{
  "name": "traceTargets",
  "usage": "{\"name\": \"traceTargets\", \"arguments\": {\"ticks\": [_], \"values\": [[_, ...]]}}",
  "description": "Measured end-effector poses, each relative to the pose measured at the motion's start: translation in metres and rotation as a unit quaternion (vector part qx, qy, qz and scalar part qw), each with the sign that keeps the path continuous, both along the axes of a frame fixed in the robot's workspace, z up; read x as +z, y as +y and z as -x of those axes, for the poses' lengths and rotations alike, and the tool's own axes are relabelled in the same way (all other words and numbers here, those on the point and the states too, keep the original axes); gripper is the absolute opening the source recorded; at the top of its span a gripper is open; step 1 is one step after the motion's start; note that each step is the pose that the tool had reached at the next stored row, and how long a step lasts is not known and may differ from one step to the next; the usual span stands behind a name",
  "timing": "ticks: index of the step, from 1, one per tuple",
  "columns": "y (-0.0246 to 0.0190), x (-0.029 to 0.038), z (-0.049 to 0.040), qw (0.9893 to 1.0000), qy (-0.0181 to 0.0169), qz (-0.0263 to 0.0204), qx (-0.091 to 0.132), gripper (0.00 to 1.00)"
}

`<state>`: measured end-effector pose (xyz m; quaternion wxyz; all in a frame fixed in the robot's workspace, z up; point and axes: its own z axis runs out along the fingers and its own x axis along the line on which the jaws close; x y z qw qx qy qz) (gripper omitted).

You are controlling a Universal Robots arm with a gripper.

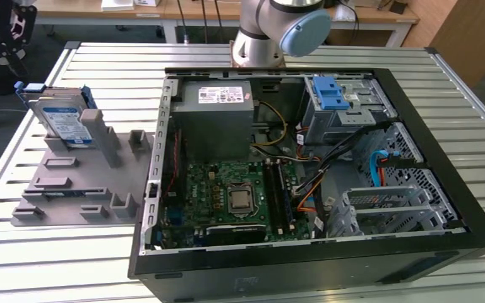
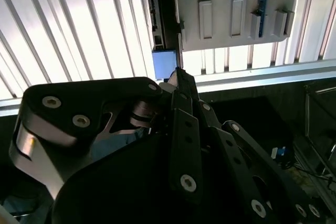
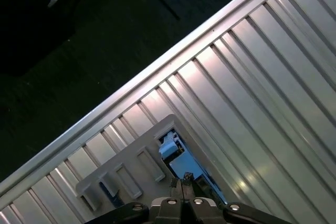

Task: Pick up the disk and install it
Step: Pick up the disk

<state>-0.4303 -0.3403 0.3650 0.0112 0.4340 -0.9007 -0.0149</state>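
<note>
The disk (image 1: 61,117), silver with a white-and-blue label and a blue bracket, stands upright in a grey slotted holder (image 1: 74,170) on the exterior view's left. My gripper (image 1: 2,50) hangs above and beyond it, near the table's far left corner, apart from it. In the first wrist view the fingertips (image 3: 183,184) lie together with nothing between them, and the disk (image 3: 170,149) sits just past them in the holder (image 3: 131,174). The second wrist view shows the gripper (image 2: 178,75) close over the disk's blue bracket (image 2: 164,64), beside the holder (image 2: 231,3).
An open black computer case (image 1: 444,158) lies on the slatted metal table (image 1: 99,57), to the right of the holder. Inside are a grey power-supply box (image 1: 213,120), a motherboard (image 1: 225,196) and a grey cage with a blue latch (image 1: 340,101). The arm's base (image 1: 268,31) stands behind the case.
</note>
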Motion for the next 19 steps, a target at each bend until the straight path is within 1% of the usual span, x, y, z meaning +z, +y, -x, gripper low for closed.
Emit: {"name": "traceTargets", "arguments": {"ticks": [5,10,19], "values": [[0.0,0.0,0.0,0.9997,-0.0001,0.0,0.026,0.11],[0.0,0.0,0.0,0.9992,-0.0001,0.0,0.041,0.11],[0.0,0.0,0.0,0.9973,-0.0001,0.0,0.073,0.11]]}}
